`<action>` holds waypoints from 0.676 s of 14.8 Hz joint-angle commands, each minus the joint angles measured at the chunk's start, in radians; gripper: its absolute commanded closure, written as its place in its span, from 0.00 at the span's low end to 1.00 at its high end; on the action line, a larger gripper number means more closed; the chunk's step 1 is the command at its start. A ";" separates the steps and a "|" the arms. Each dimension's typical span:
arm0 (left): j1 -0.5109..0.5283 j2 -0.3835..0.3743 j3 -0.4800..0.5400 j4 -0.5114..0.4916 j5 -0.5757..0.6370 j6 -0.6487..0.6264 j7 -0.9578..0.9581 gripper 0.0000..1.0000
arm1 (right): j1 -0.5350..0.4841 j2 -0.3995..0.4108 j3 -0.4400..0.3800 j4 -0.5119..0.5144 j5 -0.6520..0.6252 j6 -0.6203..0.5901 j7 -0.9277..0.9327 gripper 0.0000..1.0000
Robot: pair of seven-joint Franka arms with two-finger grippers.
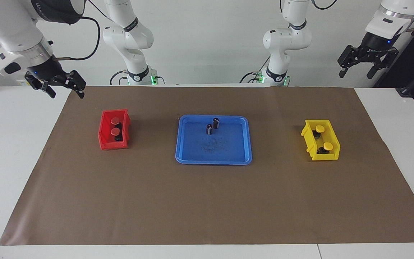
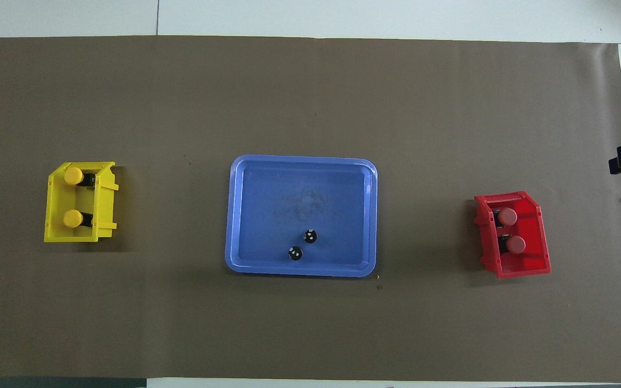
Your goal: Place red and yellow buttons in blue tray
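Blue tray point(image 1: 189, 153), table centre: holds two dark cylinders point(image 1: 212, 126) only.
Red buttons point(image 1: 115, 126): in red bin point(image 1: 106, 142), toward right arm's end.
Yellow buttons point(image 1: 323, 137): in yellow bin point(image 1: 331, 155), toward left arm's end.
Left gripper point(image 1: 358, 73), right gripper point(image 1: 65, 92): raised, fingers apart, empty.
Risk: bin walls may block fingers; bin may lift.

On my tabletop point(image 1: 13, 162) lies a brown paper mat point(image 1: 207, 201), covering most of it. A small red bin point(image 1: 103, 138) sits on the mat toward my right arm's end, and a small yellow bin point(image 1: 309, 144) sits toward my left arm's end, well apart from it. Between them, two dark capless cylinders point(image 1: 212, 126) stand upright, just beside each other, one slightly nearer to me.
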 commanded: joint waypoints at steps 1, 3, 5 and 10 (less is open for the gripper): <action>-0.001 0.088 -0.005 0.006 0.022 0.056 0.028 0.00 | -0.004 -0.006 0.006 -0.009 -0.001 0.007 0.008 0.00; -0.004 0.108 -0.005 0.011 -0.003 0.090 0.024 0.00 | -0.005 -0.006 0.006 -0.009 -0.001 0.007 0.008 0.00; -0.004 0.109 -0.005 0.011 -0.017 0.088 0.024 0.00 | -0.004 -0.007 0.008 -0.009 0.001 0.004 0.008 0.00; -0.001 0.105 -0.005 0.010 -0.017 0.075 0.028 0.00 | -0.002 -0.023 0.009 -0.046 -0.009 0.010 0.008 0.00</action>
